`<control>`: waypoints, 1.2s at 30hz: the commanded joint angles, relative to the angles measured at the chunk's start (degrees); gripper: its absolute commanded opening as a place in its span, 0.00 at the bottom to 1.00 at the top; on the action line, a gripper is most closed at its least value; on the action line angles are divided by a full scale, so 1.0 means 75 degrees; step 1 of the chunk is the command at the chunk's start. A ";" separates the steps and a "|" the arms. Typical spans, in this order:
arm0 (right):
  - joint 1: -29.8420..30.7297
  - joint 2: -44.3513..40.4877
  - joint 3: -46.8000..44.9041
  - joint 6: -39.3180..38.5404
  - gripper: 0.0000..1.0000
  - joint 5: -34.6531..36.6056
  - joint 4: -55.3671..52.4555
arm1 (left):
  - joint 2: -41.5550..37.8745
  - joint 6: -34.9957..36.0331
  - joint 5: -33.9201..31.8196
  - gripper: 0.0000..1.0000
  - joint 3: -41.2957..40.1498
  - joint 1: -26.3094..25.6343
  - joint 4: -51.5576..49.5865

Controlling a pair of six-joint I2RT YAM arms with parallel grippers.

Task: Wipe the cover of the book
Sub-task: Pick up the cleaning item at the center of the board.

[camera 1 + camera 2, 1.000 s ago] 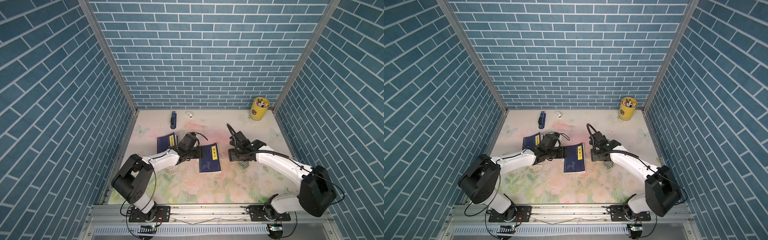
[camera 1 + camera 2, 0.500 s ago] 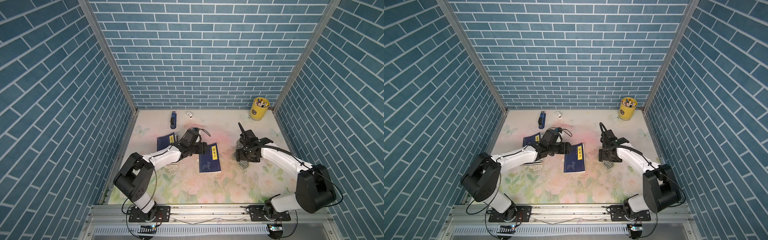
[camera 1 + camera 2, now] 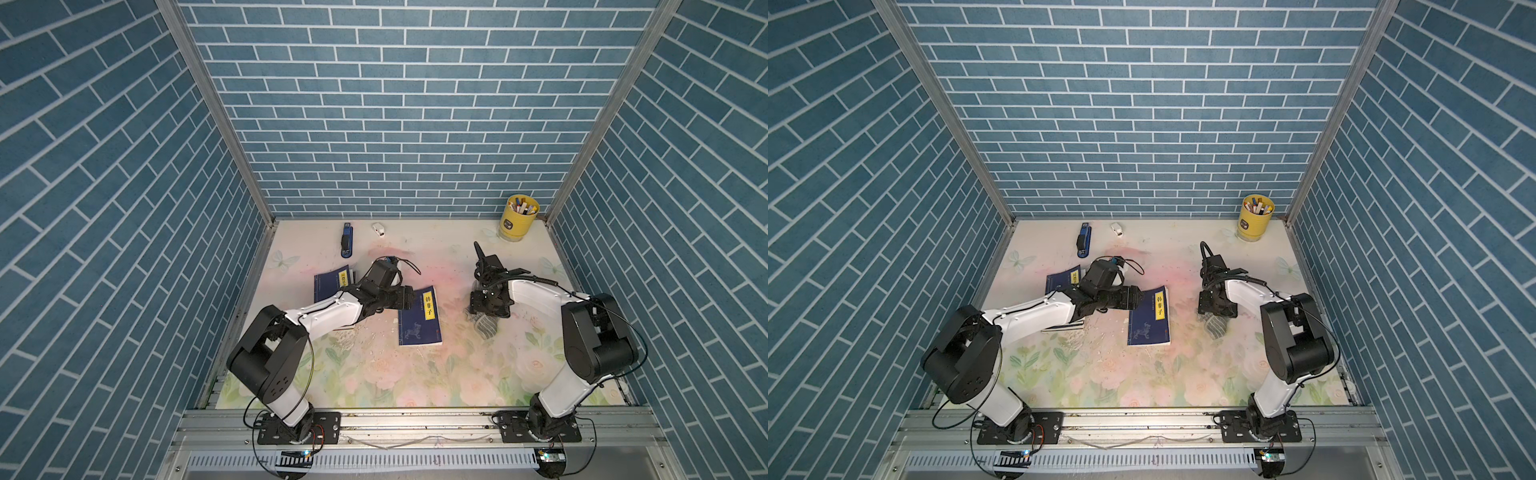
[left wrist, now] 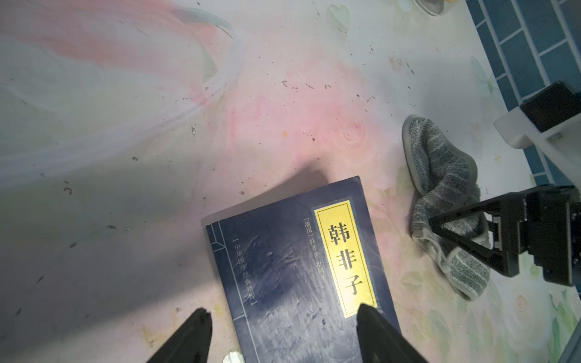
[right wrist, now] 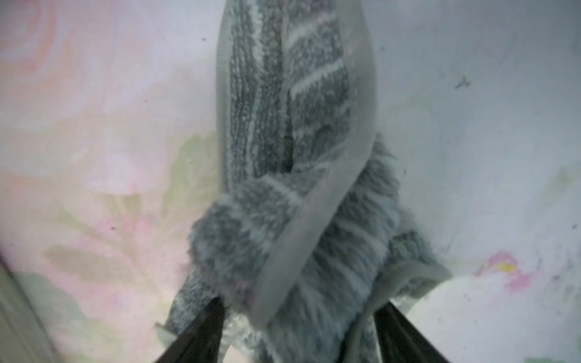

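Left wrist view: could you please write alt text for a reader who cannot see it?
A dark blue book with a yellow title label lies closed on a floral table, and the left gripper is open at its edge, one fingertip over the cover, one over the table. Beside it, the right gripper is closing on a grey striped cloth.

Left hand (image 4: pixel 283 311) reaches forward and low, fingers spread wide; right hand (image 5: pixel 301 309) points straight down, fingers open around the cloth (image 5: pixel 298 188).
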 commanded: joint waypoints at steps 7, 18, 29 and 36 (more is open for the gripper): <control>-0.0121 0.0197 0.0041 -0.0260 0.16 -0.0452 0.0269 | -0.0110 0.0067 -0.0328 0.79 -0.0145 0.0078 -0.0056; 0.1219 -0.0990 0.1657 -0.1081 0.01 -0.0335 -0.1067 | -0.0456 0.0234 -0.0589 0.88 -0.0227 0.0679 -0.0204; 0.2260 0.0951 0.2991 -0.1051 0.01 -0.1917 -0.0173 | -0.1222 0.0320 -0.1048 0.90 -0.0038 0.0909 -0.0740; 0.2306 0.1849 0.2879 -0.1040 0.00 -0.1995 -0.0021 | -0.1550 0.0301 -0.1177 0.90 -0.0174 0.1084 -0.0838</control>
